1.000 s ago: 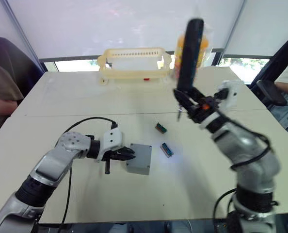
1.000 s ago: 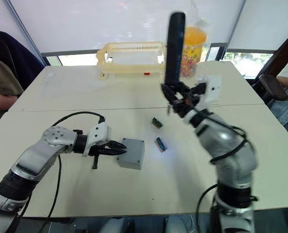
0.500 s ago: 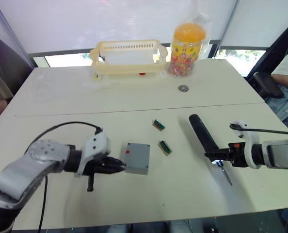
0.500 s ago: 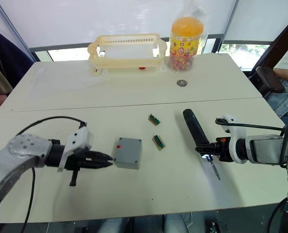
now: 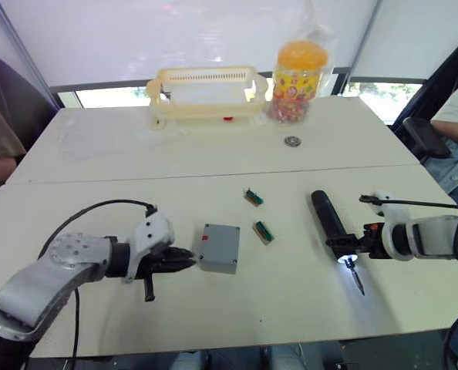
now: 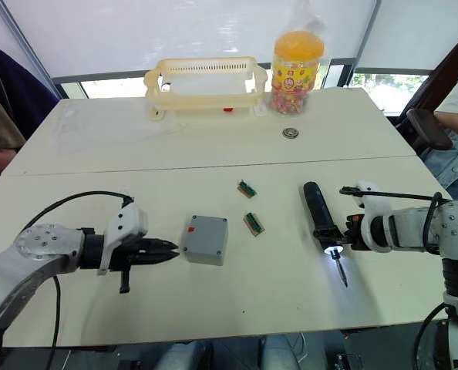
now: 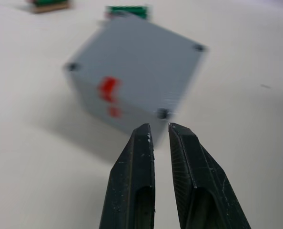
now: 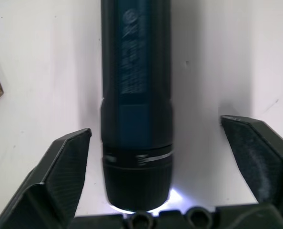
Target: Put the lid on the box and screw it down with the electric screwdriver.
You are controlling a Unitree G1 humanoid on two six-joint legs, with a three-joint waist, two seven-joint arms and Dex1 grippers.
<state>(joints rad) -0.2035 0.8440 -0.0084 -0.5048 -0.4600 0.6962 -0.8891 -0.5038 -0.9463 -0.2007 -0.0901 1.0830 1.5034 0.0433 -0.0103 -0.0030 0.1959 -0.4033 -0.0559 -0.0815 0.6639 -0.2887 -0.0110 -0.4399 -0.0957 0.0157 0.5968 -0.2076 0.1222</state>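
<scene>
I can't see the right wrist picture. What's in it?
A black electric screwdriver lies on a white table between the right gripper's two wide-open black fingers. A small light glows at its near end.

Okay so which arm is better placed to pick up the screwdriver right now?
The right. The right gripper is open with its fingers on either side of the electric screwdriver, which lies flat on the table. The left gripper is nearly shut, next to the box, far from the tool.
</scene>
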